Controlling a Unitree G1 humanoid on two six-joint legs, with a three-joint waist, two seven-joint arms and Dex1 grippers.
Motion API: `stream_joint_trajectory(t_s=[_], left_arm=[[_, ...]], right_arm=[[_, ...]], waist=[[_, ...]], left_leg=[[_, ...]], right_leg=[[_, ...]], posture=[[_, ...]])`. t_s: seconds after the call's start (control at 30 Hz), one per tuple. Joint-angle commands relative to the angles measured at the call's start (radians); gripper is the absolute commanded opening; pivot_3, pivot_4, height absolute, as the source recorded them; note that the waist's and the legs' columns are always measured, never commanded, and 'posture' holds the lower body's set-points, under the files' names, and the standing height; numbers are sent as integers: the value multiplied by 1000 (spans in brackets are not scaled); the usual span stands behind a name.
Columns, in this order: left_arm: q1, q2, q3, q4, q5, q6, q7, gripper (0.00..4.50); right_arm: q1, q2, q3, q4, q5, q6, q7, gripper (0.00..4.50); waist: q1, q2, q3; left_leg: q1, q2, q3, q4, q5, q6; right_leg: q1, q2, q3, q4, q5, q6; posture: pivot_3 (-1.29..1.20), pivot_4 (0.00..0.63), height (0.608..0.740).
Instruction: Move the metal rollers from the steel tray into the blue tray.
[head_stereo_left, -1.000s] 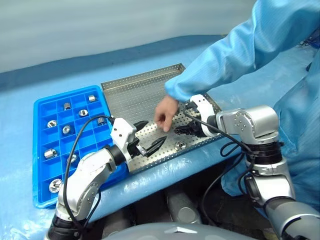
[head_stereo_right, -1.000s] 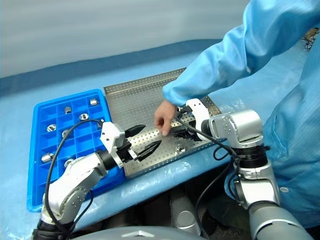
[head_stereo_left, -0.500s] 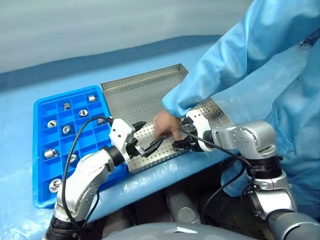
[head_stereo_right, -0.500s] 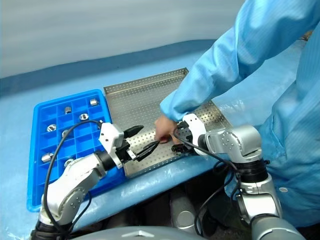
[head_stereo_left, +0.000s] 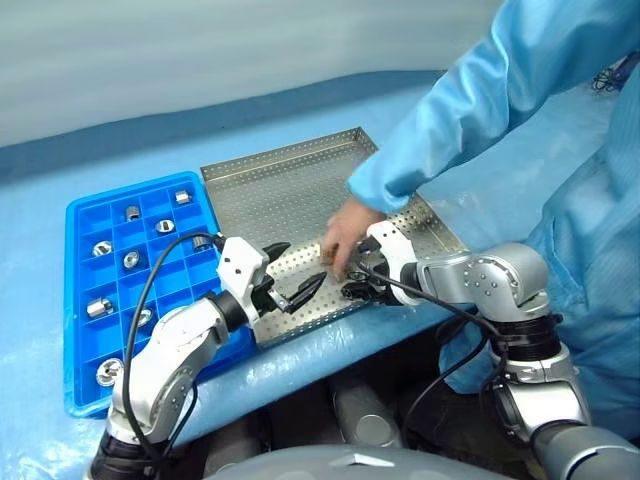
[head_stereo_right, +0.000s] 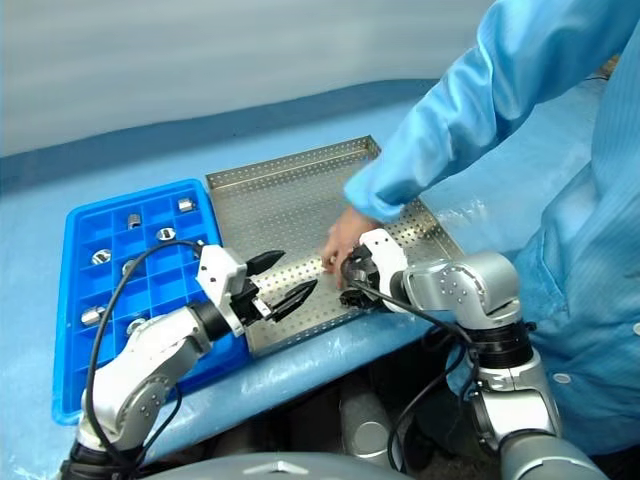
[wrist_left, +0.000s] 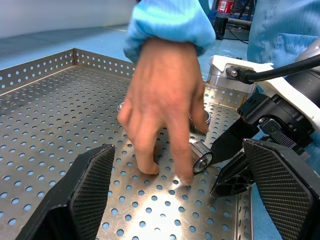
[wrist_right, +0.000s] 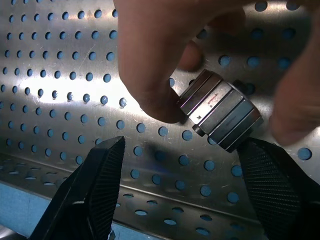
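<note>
Two grippers: left gripper (head_stereo_left: 297, 283) spread wide and empty, over the steel tray's near edge; right gripper (wrist_right: 182, 187) partly open around a roller.
Roller: small shiny silver metal roller (wrist_right: 218, 114) on the large perforated steel tray (head_stereo_left: 270, 180), near its front edge, under a person's hand (head_stereo_left: 345, 232).
Risk: closing now could pinch the fingers (wrist_left: 180, 150).
Blue tray: bright blue compartmented plastic tray (head_stereo_left: 80, 215), along the steel tray's left edge, already holds several rollers.
</note>
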Motion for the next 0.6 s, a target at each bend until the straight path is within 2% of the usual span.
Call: stream_joint_trajectory(t_s=[0.03,0.37,0.6], left_arm=[[-5,4,10,-19,0,-25,0,4469],[-9,28,35,-20,9,-19,7,4469],[-19,95,136,4,114,-11,99,4469]], right_arm=[[-34,17,12,46,-56,-49,2,3700],[-22,47,-1,17,-112,-174,35,3700],[67,1,90,-105,-259,-574,104,3700]], waist=[[-4,0,0],[-18,-1,-1],[-2,0,0]], left_leg=[[1,0,0,0,0,0],[8,-1,2,1,2,1],[5,-1,1,-5,2,1]], right_leg=[[0,0,0,0,0,0],[5,-1,3,0,2,-1],[-1,1,3,1,2,-1]], posture=[[-251,150,740],[-244,150,740],[-227,150,740]])
